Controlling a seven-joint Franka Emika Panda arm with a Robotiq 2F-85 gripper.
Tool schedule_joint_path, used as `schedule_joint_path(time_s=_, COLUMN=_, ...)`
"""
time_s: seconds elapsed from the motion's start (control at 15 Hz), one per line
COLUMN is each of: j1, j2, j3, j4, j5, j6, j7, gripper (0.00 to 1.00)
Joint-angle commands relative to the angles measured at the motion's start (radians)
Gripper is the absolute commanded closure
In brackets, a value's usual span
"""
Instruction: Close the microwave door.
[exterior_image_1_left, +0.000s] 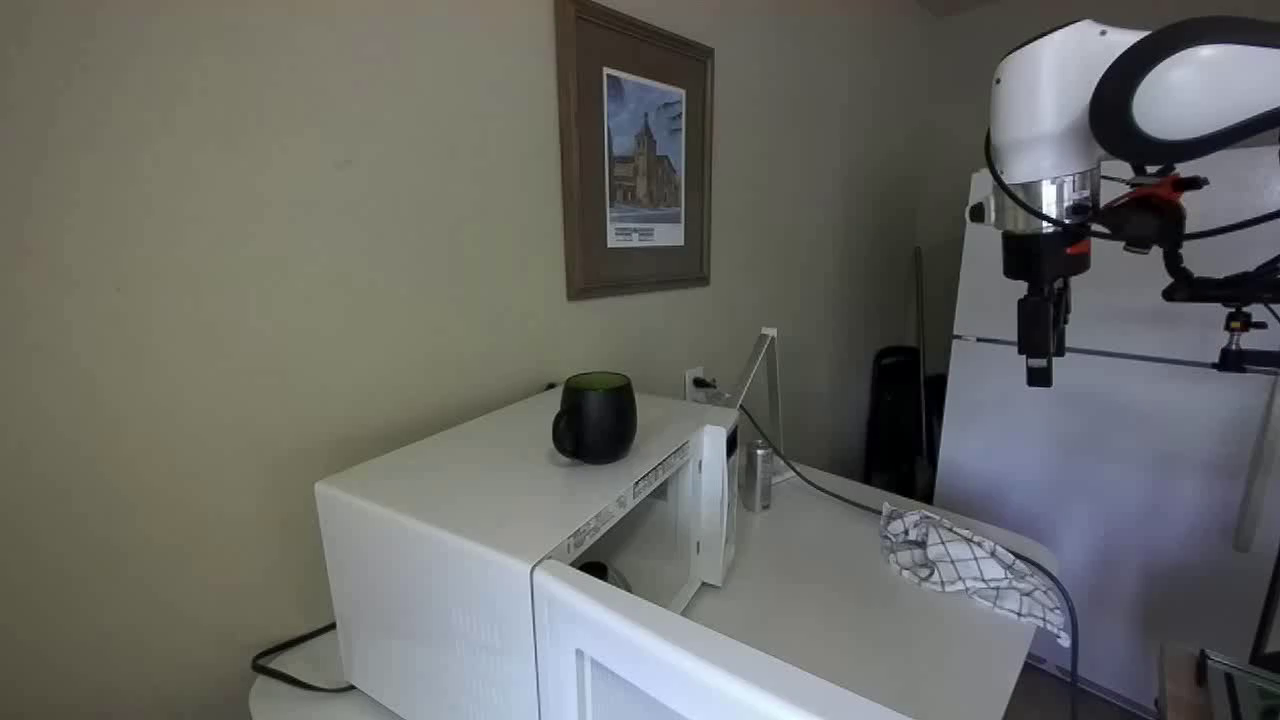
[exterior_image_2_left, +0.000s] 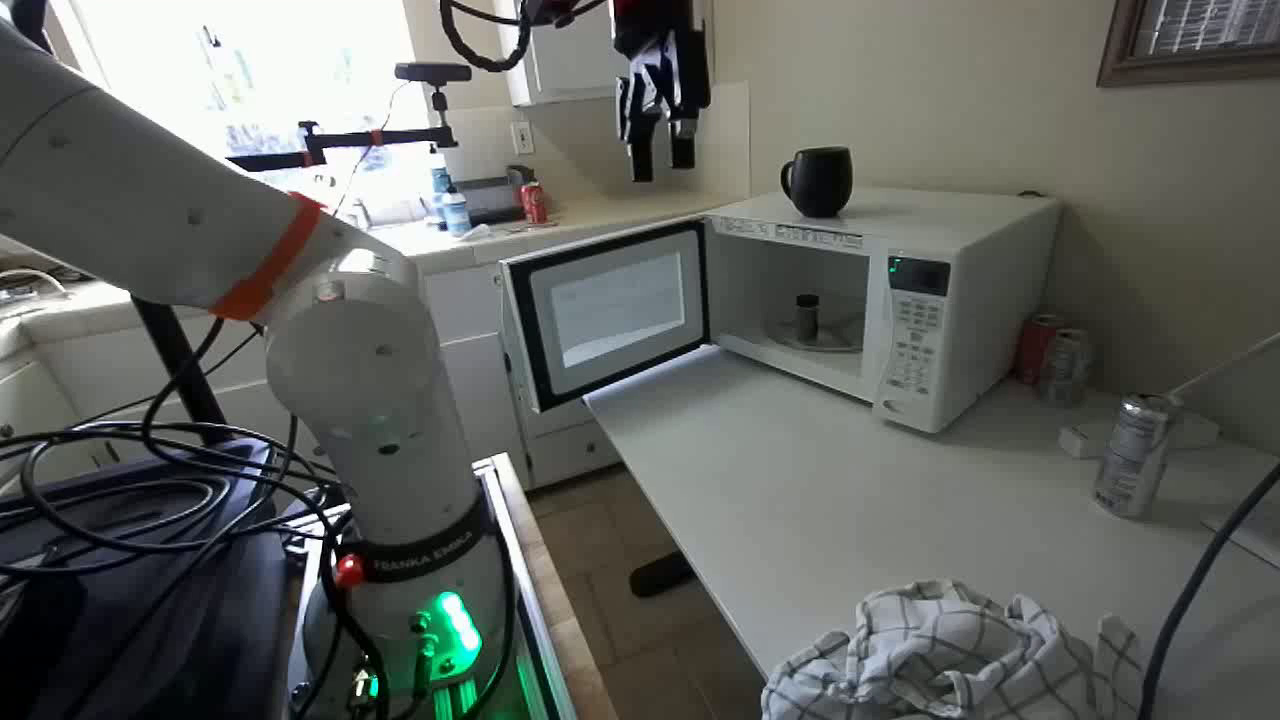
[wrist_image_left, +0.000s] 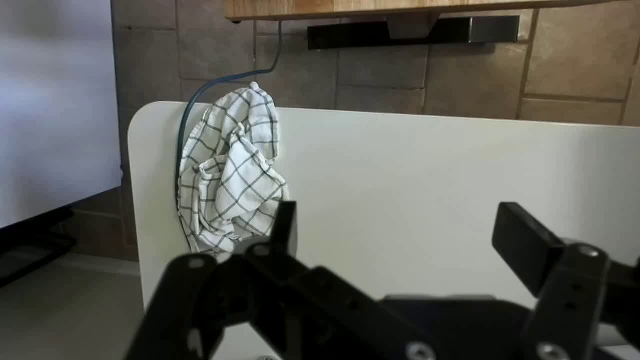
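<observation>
Beside the wall (exterior_image_1_left: 300, 220), the tabletop (exterior_image_2_left: 850, 500) bore the white microwave (exterior_image_2_left: 915, 340) at one short edge, and the microwave door (exterior_image_2_left: 615, 310) hung wide open, swung out toward the long edge away from that wall, while a checked cloth (wrist_image_left: 230, 180) lay crumpled by a rounded corner at the opposite short edge. The tool (wrist_image_left: 397, 225) hung high over the tabletop, both fingers (wrist_image_left: 525, 245) spread far apart. On the microwave's flat top rested a black mug (exterior_image_2_left: 822, 185), and inside the microwave stood a smaller jar (exterior_image_2_left: 807, 322).
</observation>
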Motion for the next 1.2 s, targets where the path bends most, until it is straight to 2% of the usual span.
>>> schedule_joint_path(time_s=0.0, j1=0.020, j2=0.003, j3=-0.013, j4=0.003, j5=-0.008, j6=-0.004, j7=0.011, gripper=0.00)
schedule_joint_path(time_s=0.47, j1=0.020, j2=0.003, j3=-0.013, j4=0.003, j5=-0.008, j6=-0.004, j7=0.011, gripper=0.00)
schedule_joint_path(time_s=0.6, j1=0.064, j2=-0.016, j3=0.021, j4=-0.010, j5=0.001, j6=-0.011, j7=-0.012, gripper=0.00)
schedule_joint_path(time_s=0.87, j1=0.177, j2=-0.042, j3=0.092, j4=-0.054, j5=0.091, j6=-0.058, j7=-0.010, gripper=0.00)
schedule_joint_path(time_s=1.0, j1=0.238, j2=-0.073, j3=0.173, j4=-0.094, j5=0.055, j6=0.003, j7=-0.006, gripper=0.00)
schedule_joint_path(time_s=1.13, j1=0.295, j2=-0.066, j3=0.239, j4=-0.089, j5=0.041, j6=-0.006, j7=-0.002, gripper=0.00)
